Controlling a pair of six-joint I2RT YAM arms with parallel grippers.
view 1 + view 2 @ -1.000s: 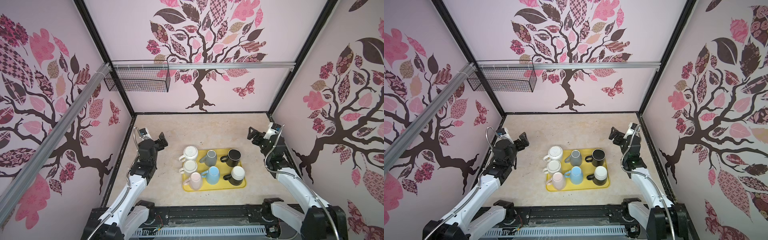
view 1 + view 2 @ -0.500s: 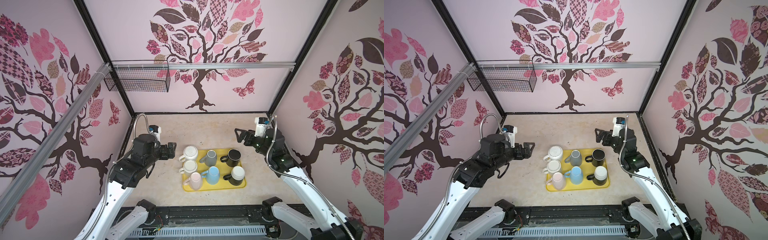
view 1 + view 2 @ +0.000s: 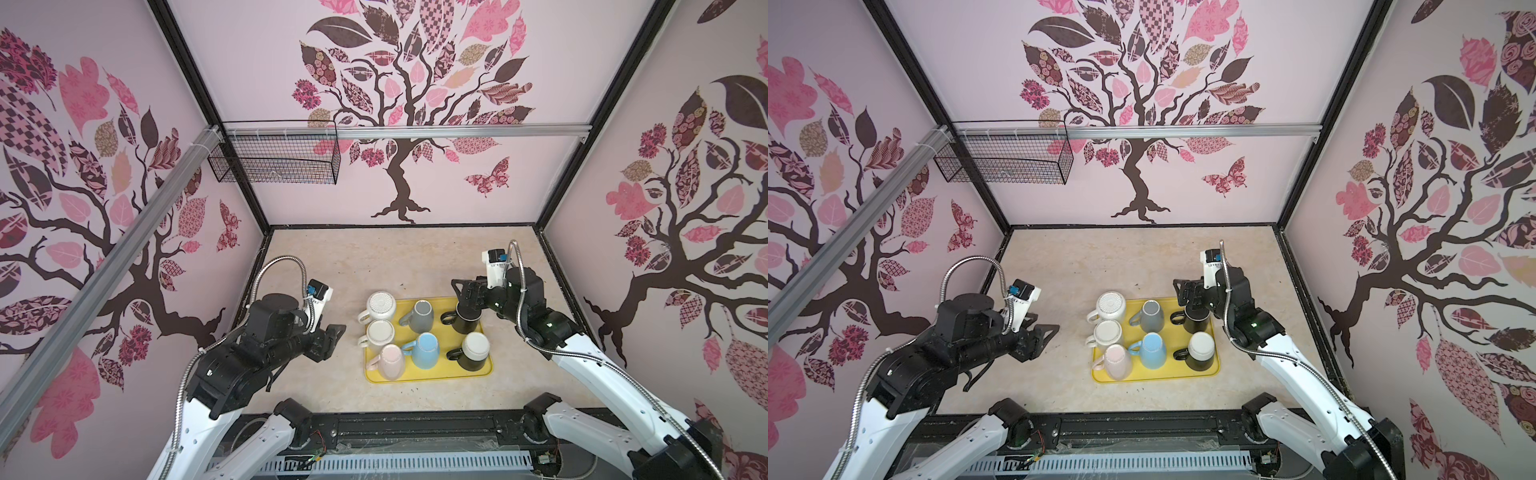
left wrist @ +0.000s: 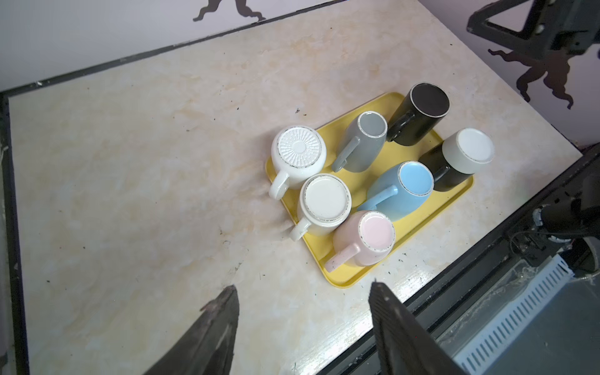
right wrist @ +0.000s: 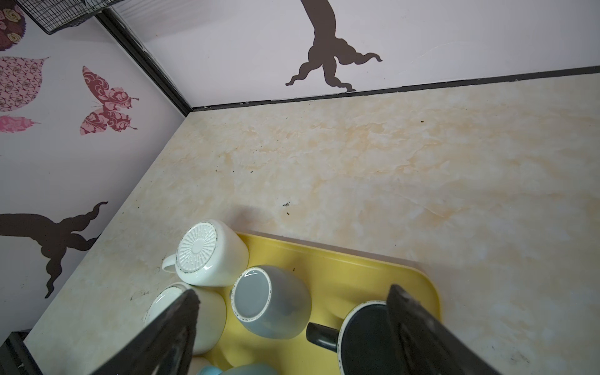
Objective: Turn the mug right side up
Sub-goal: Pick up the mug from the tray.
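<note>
Mugs sit upside down on the yellow tray on the bench, the pink mug nearest. The left end effector hangs left of the tray, jaws apart and empty. Farther back, the right end effector hovers over the black mug, jaws wide, gripping nothing.

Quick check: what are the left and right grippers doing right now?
Left gripper: open, holding nothing, beside the yellow tray.
Right gripper: open, holding nothing, by the black mug.
</note>
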